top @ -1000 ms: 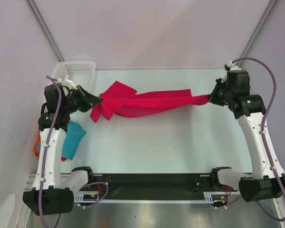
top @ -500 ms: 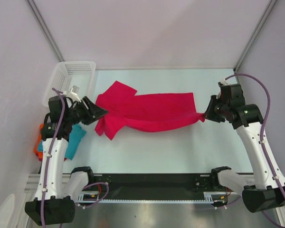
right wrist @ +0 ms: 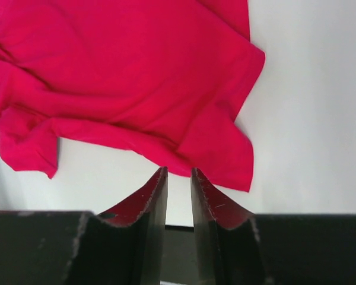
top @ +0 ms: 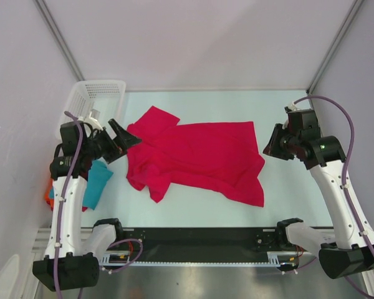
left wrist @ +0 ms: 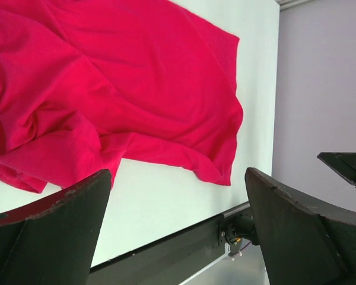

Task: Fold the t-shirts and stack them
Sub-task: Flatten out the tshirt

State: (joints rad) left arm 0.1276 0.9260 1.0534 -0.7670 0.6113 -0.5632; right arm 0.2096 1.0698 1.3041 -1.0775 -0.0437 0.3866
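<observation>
The crimson-pink t-shirt (top: 199,159) lies rumpled on the tabletop (top: 193,208) in the middle of the top view; one sleeve reaches toward the upper left, and a loose corner points toward the lower right. The teal t-shirt (top: 98,180) sits bunched at the left edge of the frame, partly behind the left arm; the orange t-shirt (top: 48,195) shows only as a sliver at the far left beside it. A white basket (top: 101,93) stands in the upper left corner.

The left tool (top: 123,138) hangs at the left of the frame, by the crimson shirt's left edge; its fingers (left wrist: 53,231) are spread wide with nothing between them, the shirt filling the upper left of its wrist view. The right tool (top: 269,144) hangs at the right of the frame, just off the shirt's right edge; its fingers (right wrist: 145,208) stand a narrow gap apart and grip nothing, the shirt lying in the upper part of that wrist view.
</observation>
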